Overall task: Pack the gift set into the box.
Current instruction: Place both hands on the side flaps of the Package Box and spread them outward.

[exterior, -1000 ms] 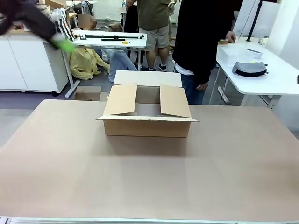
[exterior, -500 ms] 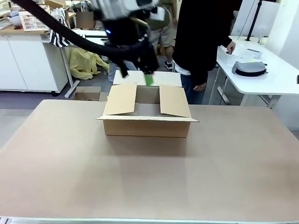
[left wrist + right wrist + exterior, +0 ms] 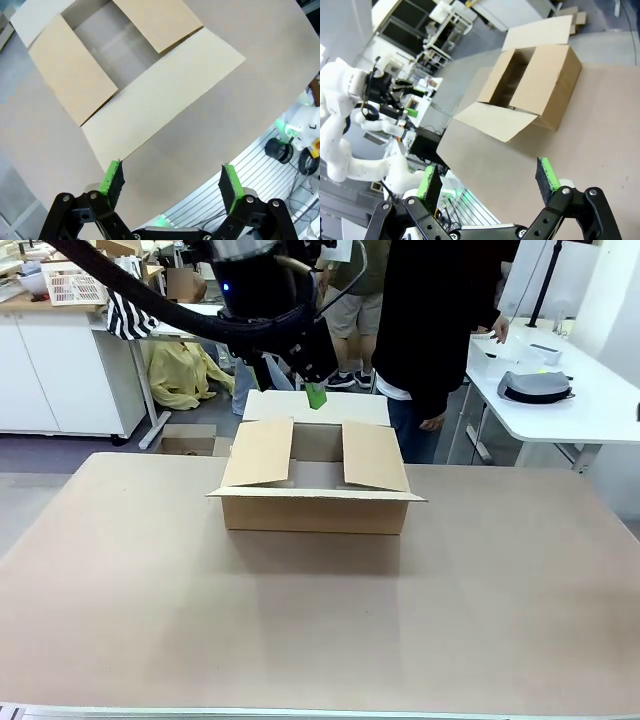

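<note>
Both gape: left tool (image 3: 171, 174), right tool (image 3: 488, 175); box (image 3: 315, 512) plain brown.

The left hand (image 3: 170, 174) and right hand (image 3: 489, 176) both gape wide, empty.

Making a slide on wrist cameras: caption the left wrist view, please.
Left hand, jaws open, looking down on the open-flapped cardboard box on the table.

A lab workroom: white desks (image 3: 590, 415), white cabinets (image 3: 60, 375), people (image 3: 430, 320) standing among them.
</note>
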Robot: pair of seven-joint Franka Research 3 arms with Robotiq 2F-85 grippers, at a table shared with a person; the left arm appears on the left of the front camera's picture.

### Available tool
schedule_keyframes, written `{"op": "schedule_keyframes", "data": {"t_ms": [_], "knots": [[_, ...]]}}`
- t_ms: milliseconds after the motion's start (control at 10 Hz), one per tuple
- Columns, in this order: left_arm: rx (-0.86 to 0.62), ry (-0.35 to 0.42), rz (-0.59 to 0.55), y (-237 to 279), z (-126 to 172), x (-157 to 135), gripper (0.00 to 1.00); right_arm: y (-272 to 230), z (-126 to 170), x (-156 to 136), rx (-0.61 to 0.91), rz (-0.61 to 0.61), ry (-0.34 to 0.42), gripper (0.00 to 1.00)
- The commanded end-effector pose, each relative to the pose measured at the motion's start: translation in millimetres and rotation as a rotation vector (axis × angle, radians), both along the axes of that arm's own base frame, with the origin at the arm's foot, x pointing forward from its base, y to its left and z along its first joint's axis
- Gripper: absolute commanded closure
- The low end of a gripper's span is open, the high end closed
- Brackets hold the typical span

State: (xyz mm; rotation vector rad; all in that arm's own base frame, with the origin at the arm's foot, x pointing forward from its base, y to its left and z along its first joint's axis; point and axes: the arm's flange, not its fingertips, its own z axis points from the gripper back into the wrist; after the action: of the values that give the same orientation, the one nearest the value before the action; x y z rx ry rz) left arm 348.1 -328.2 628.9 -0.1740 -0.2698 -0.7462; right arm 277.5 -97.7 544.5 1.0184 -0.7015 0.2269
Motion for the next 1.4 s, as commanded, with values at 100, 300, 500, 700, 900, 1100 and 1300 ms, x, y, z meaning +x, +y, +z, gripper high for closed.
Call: {"op": "schedule_keyframes", "data": {"t_ms": [100, 300, 500, 700, 900, 1100, 1300], "knots": [[0.124, 0.143, 0.073, -58, -33, 67, 0.0, 0, 2, 4, 0.009, 0.011, -0.034, 0.0], [0.125, 0.137, 0.229, -90, -48, 121, 0.0, 0, 2, 4, 0.009, 0.011, -0.034, 0.0], [0.163, 0.153, 0.399, -96, -76, 182, 0.0, 0, 2, 4, 0.009, 0.011, -0.034, 0.0], [0.247, 0.159, 0.567, -77, -106, 223, 0.0, 0, 2, 4, 0.009, 0.011, -0.034, 0.0], [0.267, 0.22, 0.652, -41, -126, 232, 0.0, 0, 2, 4, 0.009, 0.011, -0.034, 0.0], [0.134, 0.338, 0.463, -26, -142, 215, 0.0, 0, 2, 4, 0.009, 0.011, -0.034, 0.0], [0.267, 0.211, 0.634, -31, -139, 238, 0.0, 0, 2, 4, 0.009, 0.011, -0.034, 0.0]]}}
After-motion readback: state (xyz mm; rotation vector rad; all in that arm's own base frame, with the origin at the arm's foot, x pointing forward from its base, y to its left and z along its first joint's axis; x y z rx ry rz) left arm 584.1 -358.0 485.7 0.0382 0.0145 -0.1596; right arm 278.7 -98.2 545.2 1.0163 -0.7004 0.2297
